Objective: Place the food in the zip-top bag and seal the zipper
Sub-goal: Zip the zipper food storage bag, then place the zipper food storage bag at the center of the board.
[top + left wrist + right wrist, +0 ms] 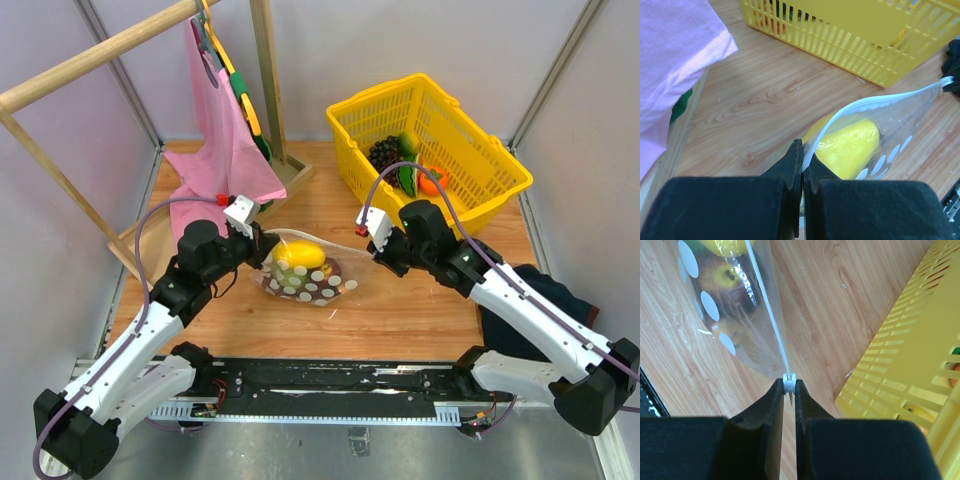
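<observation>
The zip-top bag (310,280) is held up over the wooden counter (420,310) between the two arms, in front of the yellow basket (345,118), and it is stretched out by its mouth edge. The left tool (263,248) is pinched tight on the bag's left corner, right where the zipper (320,238) begins; from the left wrist its black fingers (792,160) meet on the clear plastic with no gap showing. The right tool (373,250) is closed on the other end of the zipper, and the right wrist view shows a small white tab (789,381) clamped between its fingertips, with the whitish strip running straight away from it. Between the two grips the strip arcs above the counter, taut. Whether it is pressed shut along its whole length I cannot tell. Inside the bag the yellow lemon piece (300,254) sits near the left end, just under the strip, and a greenish round fruit (726,277) and something darker lie behind the white dots, too blurred to name. More toy food sits in the basket, dark grapes (385,152) among it. A pink cloth (225,140) hangs from a wooden rack (100,55) at the back left.
</observation>
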`<act>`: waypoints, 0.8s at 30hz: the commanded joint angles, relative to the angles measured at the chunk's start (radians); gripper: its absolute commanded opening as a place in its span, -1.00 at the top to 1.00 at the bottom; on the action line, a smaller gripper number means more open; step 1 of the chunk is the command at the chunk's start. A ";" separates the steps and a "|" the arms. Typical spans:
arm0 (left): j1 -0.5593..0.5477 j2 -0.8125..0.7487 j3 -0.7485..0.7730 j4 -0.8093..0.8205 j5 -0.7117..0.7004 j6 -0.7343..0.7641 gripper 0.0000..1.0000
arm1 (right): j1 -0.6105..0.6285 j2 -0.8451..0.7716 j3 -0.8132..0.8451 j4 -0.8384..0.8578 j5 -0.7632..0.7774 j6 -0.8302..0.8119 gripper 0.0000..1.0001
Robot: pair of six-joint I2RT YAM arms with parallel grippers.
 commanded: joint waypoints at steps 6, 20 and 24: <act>0.027 -0.002 0.002 0.035 -0.038 0.006 0.99 | -0.048 -0.041 -0.045 0.015 0.081 0.037 0.99; 0.028 -0.040 0.075 -0.081 0.171 -0.039 0.99 | -0.049 -0.112 -0.005 -0.025 -0.169 0.026 0.99; 0.027 -0.069 0.141 -0.192 0.160 -0.101 0.99 | -0.048 -0.128 0.014 -0.092 -0.304 0.035 0.99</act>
